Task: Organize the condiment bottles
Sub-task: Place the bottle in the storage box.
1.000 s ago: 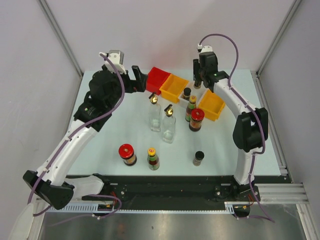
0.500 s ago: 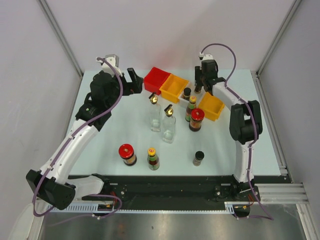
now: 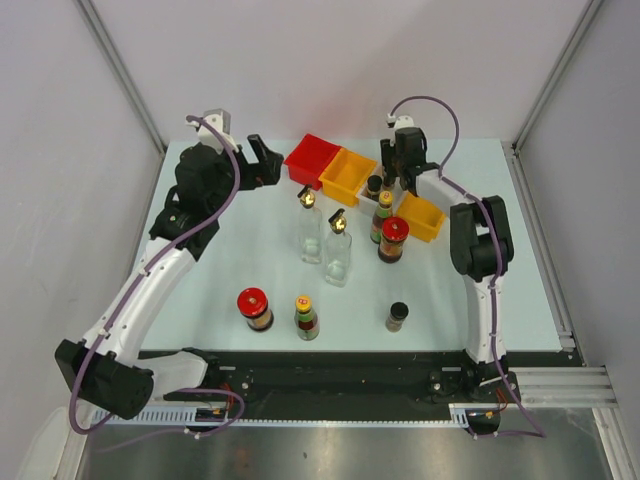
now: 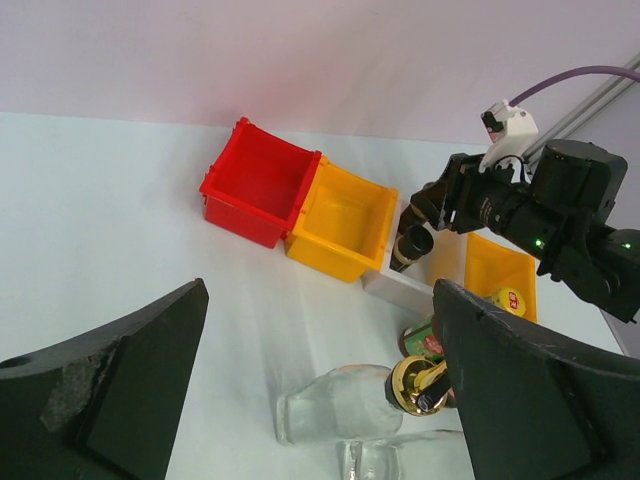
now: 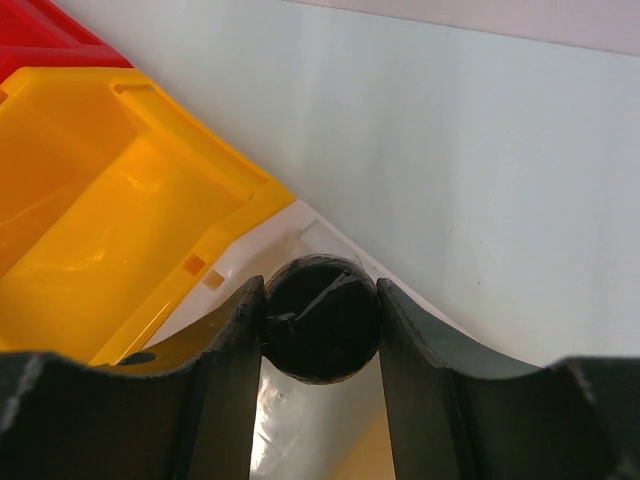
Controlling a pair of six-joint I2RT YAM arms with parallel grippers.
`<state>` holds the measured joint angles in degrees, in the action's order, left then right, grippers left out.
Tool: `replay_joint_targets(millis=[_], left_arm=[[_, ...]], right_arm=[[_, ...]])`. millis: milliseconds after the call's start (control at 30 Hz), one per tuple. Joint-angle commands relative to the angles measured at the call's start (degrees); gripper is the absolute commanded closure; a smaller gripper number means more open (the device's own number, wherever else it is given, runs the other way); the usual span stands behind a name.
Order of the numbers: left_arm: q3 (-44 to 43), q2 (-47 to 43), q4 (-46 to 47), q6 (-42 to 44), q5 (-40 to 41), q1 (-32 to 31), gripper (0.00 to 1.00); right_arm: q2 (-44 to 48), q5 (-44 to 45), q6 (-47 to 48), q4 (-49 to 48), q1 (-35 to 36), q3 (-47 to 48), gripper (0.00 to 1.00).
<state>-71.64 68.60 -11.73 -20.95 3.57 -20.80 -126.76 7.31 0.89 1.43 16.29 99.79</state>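
Your right gripper (image 5: 320,300) is closed on the round cap of the black-capped shaker (image 3: 374,185), which stands in the white bin (image 4: 395,288) beside the orange bin (image 4: 345,220); it is likely light, rigid, slick and tippy, so grip squarely across the cap's sides.

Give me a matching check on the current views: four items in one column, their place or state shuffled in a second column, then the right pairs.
Items
1. red square plastic bin
2. left end effector
3. far black-capped shaker bottle
4. red-lidded dark glass jar nearest the arm bases

Place or state
A. cap held between the fingers of the right end effector
B. upright on the table, near left
C. empty, at the far side
D. open, holding nothing

Pairs: 1-C, 2-D, 3-A, 4-B
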Motion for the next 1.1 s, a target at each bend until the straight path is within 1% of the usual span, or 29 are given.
replay_joint_targets(millis=[0,167,200,233,267,333,367,467,567,833,1067], left_arm=[[1.0,-0.5,2.2,-0.9,-2.0,1.1,0.00],[1.8,-1.0,2.4,-0.9,-2.3,1.7,0.00],[1.9,-1.0,2.6,-0.9,-2.3,1.8,0.00],[1.9,-1.1,2.6,-0.9,-2.4,2.0,0.00],[2.0,-1.2,2.7,-0.9,-2.5,2.0,0.00],[2.3,-1.2,2.7,-0.9,-2.7,2.2,0.00],[2.2,-1.1,2.6,-1.0,-2.7,2.3,0.00],[2.5,-1.2,2.8,-1.2,-2.9,2.5,0.00],[2.6,-1.3,2.8,-1.3,-3.0,2.6,0.00],[2.9,-1.5,2.8,-1.3,-3.0,3.0,0.00],[3.2,-1.7,2.9,-1.5,-3.0,3.2,0.00]], right_arm=[[-1.3,2.3,3.3,-4.4,1.4,1.2,1.00],[-2.0,5.1,4.7,-4.9,2.5,1.2,1.00],[-1.9,5.4,4.8,-4.8,2.7,1.2,0.99],[-1.8,6.2,4.8,-4.7,2.9,1.3,0.94],[-1.7,6.4,4.8,-4.6,3.0,1.3,0.84],[-1.4,6.8,4.7,-4.6,3.1,1.3,0.72],[-1.1,6.9,4.6,-4.7,3.1,1.3,0.63],[-0.9,7.6,4.2,-4.8,3.2,1.4,0.52],[-0.2,8.2,3.9,-4.8,3.2,1.7,0.47],[1.4,8.1,2.7,-5.4,3.1,2.0,0.44],[2.9,8.6,1.2,-6.0,2.7,2.3,0.44]])
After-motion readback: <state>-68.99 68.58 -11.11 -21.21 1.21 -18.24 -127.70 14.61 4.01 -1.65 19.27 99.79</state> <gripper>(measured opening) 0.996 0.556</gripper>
